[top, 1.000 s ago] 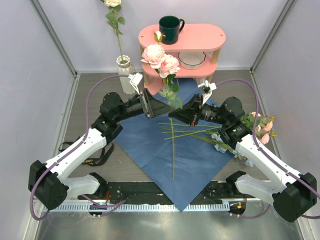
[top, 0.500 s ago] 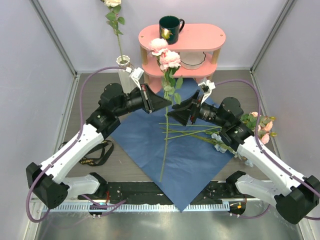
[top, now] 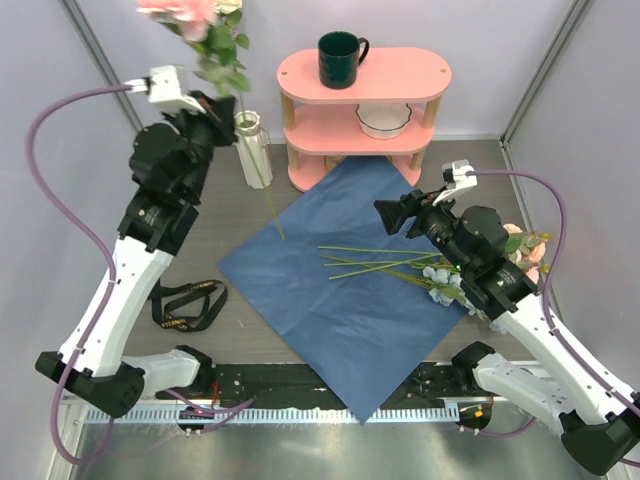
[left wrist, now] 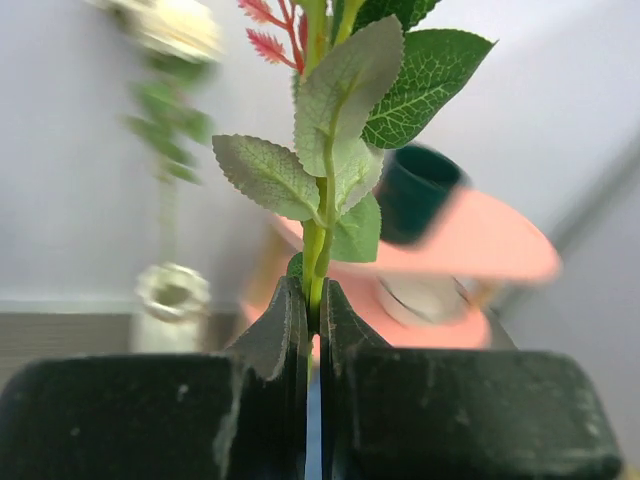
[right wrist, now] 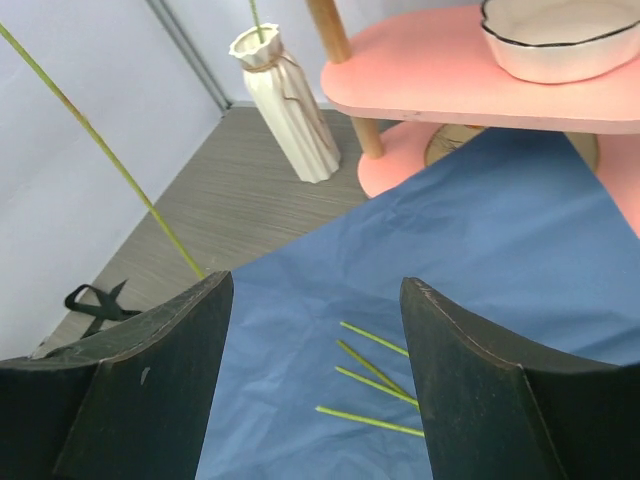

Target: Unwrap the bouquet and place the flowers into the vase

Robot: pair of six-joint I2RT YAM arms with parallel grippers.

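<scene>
Grey tabletop (top: 200, 215), pale walls (top: 50, 120), blue paper (top: 330, 300) spread centre; vase (top: 252, 150) at 11 o'clock. Left jaws pinch rose stem (left wrist: 317, 255), hoisted from centre to beside vase. Right jaws released it, now wide, empty.

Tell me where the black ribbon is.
Top view: the black ribbon lies on the left side of the table, just off the blue paper's left corner.

A blue paper sheet (top: 330, 310) lies open and flat on the table (top: 200, 230). Several green flower stems (top: 375, 262) lie across it, with pink and pale blue blooms (top: 520, 255) at its right edge. One pink rose (top: 185, 10) is high in the air at left. The cream ribbed vase (top: 252, 150) stands upright, holding one stem (right wrist: 256, 18).
</scene>
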